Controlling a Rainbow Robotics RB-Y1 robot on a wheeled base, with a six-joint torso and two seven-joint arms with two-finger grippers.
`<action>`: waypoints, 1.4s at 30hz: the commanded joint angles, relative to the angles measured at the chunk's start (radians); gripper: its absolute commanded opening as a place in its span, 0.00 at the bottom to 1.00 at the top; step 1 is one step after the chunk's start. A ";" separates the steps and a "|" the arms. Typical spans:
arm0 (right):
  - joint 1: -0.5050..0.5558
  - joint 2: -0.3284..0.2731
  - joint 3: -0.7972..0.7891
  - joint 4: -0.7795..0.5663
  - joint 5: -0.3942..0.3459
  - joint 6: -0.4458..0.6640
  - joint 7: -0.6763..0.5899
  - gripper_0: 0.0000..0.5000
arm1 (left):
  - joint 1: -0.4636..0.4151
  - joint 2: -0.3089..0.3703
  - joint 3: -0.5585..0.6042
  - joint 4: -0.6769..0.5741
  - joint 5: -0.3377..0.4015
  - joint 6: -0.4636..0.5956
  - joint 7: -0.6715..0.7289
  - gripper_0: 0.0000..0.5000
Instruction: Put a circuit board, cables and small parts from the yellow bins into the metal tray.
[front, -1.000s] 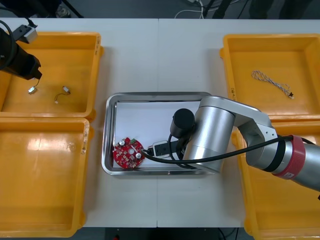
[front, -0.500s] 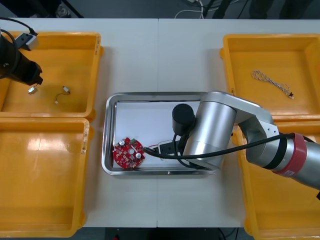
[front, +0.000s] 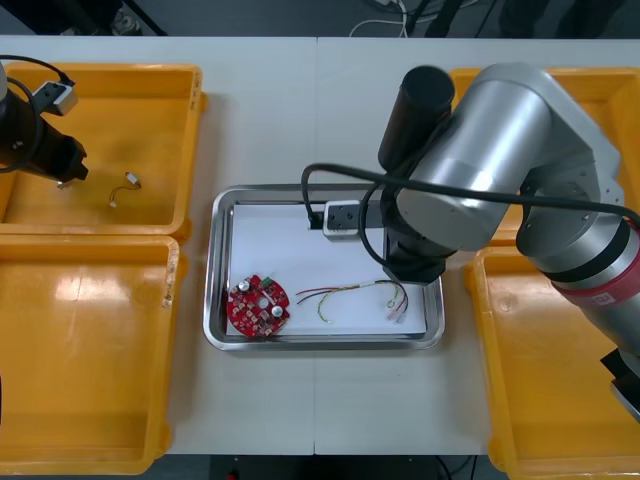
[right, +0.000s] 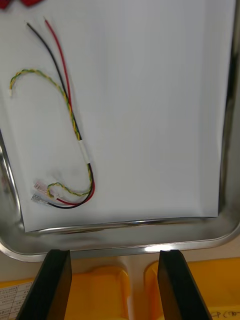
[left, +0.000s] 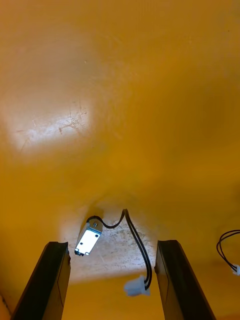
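Note:
The metal tray (front: 216, 262), white inside, holds a round red circuit board (front: 258, 305) and a red and yellow cable (front: 355, 295). My right arm hangs above the tray's right part. In the right wrist view the right gripper (right: 114, 252) is open and holds nothing, over the tray's rim (right: 125, 245), with the cable (right: 70, 117) lying loose beyond its fingers. My left gripper (front: 60, 165) is low in the far left yellow bin (front: 150, 78). It stands open (left: 112, 244) around a small metal part (left: 88, 240) with a black lead; the fingers are apart from it.
A second small metal part (front: 126, 184) with a lead lies further right in the far left bin. The near left bin (front: 90, 350) and near right bin (front: 550, 400) flank the tray. A strip of table separates bins and tray.
My right arm has risen and drawn back from the tray's front, uncovering the red and yellow cable lying loose in the tray. The left gripper has moved down, staying over the small metal part.

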 joint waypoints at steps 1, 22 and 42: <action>-0.030 0.015 -0.154 -0.050 -0.049 0.004 0.021 1.00 | -0.049 0.036 -0.031 0.015 0.012 -0.040 -0.172 1.00; -0.030 -0.236 -0.491 0.033 -0.170 0.004 -0.035 1.00 | 0.000 0.027 -0.033 0.035 0.021 -0.129 -0.207 1.00; -0.038 -0.241 -0.644 0.261 0.030 0.004 -0.078 1.00 | 0.060 0.027 -0.033 0.035 0.047 -0.172 -0.238 1.00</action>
